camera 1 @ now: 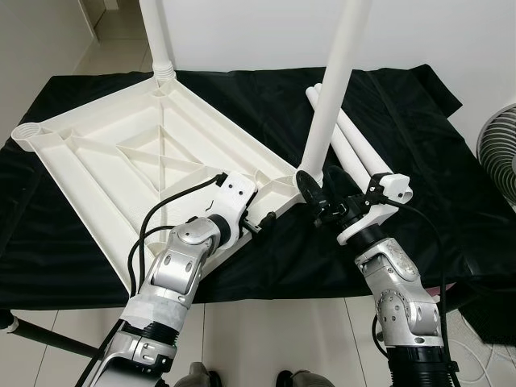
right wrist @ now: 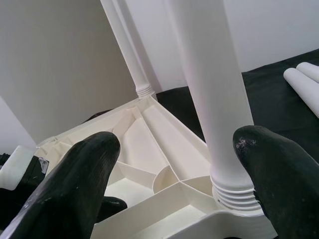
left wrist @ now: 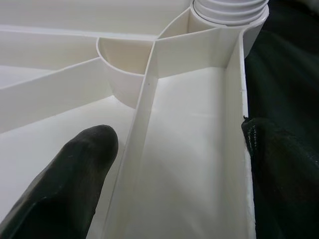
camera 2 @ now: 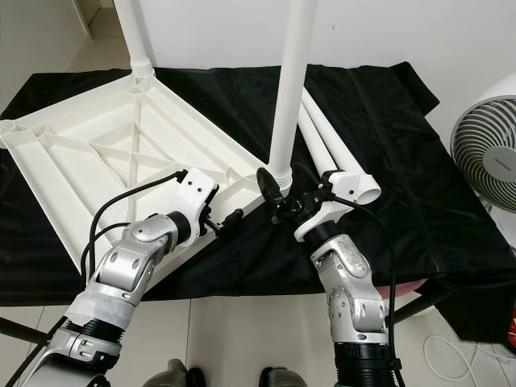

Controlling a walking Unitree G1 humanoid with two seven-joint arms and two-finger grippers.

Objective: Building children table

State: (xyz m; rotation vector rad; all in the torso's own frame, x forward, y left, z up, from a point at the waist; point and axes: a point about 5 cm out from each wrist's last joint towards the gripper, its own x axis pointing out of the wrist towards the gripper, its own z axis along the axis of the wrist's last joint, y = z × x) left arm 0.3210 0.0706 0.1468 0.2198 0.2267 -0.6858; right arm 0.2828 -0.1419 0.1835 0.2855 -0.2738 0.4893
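Tabletop (camera 1: 121, 153): lying upside down on the black-draped bench (camera 1: 451, 201).
Left gripper (camera 1: 256, 222): your fingers are open astride the tabletop's edge wall, not clamped.
Right gripper (camera 1: 318, 197): your fingers are spread open around the leg (camera 1: 330, 105), not clamped, likely seating it.

The upturned white tabletop (camera 1: 137, 153) covers most of the black cloth's (camera 1: 451, 201) left half, its raised ribs splitting the underside into shallow pockets. Two upright legs, a far one (camera 1: 157, 36) and a near one (camera 1: 332, 97), block sideways passes. Two loose legs (camera 1: 359, 149) lie just right of the near leg; beyond them the cloth is open up to the fan (camera 1: 501, 153)
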